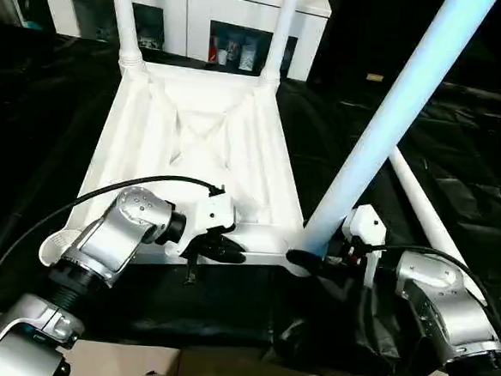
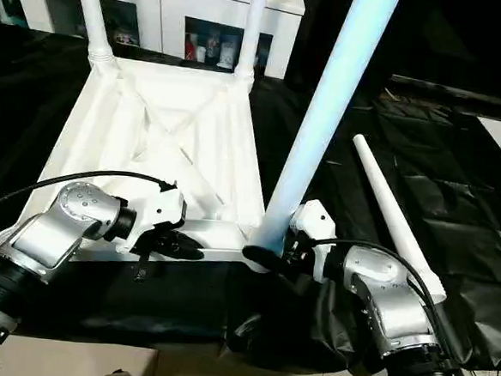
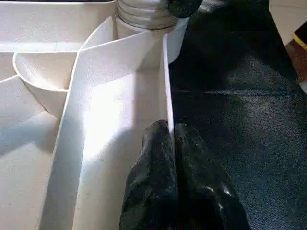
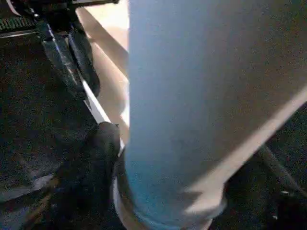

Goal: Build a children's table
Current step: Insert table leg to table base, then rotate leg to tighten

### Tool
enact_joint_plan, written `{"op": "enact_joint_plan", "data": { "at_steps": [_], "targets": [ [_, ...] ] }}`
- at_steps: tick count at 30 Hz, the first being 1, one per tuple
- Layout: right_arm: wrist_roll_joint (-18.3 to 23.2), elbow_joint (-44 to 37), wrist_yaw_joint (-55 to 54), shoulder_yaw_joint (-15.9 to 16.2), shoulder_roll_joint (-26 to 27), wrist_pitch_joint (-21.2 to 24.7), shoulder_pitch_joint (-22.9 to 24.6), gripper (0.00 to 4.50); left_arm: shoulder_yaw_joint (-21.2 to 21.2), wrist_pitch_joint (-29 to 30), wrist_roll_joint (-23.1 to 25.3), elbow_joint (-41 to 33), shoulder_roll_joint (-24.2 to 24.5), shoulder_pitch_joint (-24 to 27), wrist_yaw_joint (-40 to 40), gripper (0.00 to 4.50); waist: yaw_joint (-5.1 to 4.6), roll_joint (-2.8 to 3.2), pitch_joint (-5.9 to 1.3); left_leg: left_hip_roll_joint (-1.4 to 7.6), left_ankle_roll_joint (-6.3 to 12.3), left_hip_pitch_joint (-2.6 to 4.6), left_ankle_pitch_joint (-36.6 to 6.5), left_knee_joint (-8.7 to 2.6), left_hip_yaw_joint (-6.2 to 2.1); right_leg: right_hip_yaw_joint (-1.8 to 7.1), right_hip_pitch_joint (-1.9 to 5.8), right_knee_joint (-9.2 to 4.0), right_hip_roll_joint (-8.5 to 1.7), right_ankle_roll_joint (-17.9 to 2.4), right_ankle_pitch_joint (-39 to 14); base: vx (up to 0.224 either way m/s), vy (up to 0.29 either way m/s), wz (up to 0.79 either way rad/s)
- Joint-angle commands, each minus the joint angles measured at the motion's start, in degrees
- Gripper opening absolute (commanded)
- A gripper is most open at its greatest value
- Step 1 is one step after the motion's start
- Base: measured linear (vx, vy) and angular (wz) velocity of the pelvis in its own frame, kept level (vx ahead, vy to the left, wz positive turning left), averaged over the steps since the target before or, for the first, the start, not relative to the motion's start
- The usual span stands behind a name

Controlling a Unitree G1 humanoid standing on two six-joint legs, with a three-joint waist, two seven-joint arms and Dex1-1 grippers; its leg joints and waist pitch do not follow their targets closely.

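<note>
At the near corner socket (image 1: 294, 243) stands a leg (image 1: 393, 112) — right pincer (image 1: 318, 263) spread around it, left pincer (image 1: 220, 250) closed.

A home-like room: white cabinet (image 1: 194, 16), black floor sheeting (image 1: 459, 160).

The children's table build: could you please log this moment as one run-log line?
stage: third leg in near-right socket | left gripper: shut on tabletop rim | right gripper: around leg base | fourth leg: on floor

White table top (image 1: 198, 141), black floor sheet (image 1: 459, 160).
</note>
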Motion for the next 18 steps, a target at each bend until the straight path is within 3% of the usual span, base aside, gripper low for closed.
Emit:
{"op": "enact_joint_plan", "data": {
  "at_steps": [1,12,15,18],
  "targets": [
    [-1.29,1.6,0.39,1.23,0.29,0.54,0.52,2.73,0.95,-2.49,-3.8,-1.51,-2.51,-1.4,-1.31,0.0,-0.04,-0.03,-4.33,2.85,2.46,0.75,-8.89,-3.9,-1.26,2.93,3.01,-3.47,-4.31,-9.96,-14.94,0.0,0.0,0.0],
    [-1.71,4.08,1.06,1.5,0.61,-0.87,1.06,2.64,1.02,-2.65,-3.8,-1.03,-2.15,-1.45,-1.79,0.0,-0.05,0.06,-4.25,2.8,2.6,0.72,-8.88,-3.84,-1.28,2.9,3.06,-3.37,-4.23,-10.19,-14.62,0.0,0.0,0.0],
    [-0.67,5.99,-0.78,0.08,1.98,0.35,1.37,2.64,1.43,-2.12,-4.42,-0.97,-2.61,-1.24,-1.62,0.0,-0.15,0.11,-4.19,2.77,2.48,0.72,-9.5,-3.87,-1.3,2.88,3.05,-3.48,-4.23,-10.21,-15.17,0.0,0.0,0.0],
    [0.78,11.78,-7.34,-3.86,5.54,1.05,-0.38,2.64,2.38,-0.95,-4.85,0.16,-4.64,-1.54,0.88,0.0,-0.44,0.2,-4.06,2.8,1.51,0.83,-11.61,-4.02,-1.47,2.79,2.9,-3.95,-4.39,-9.66,-18.89,0.0,0.0,0.0]
  ]
}}
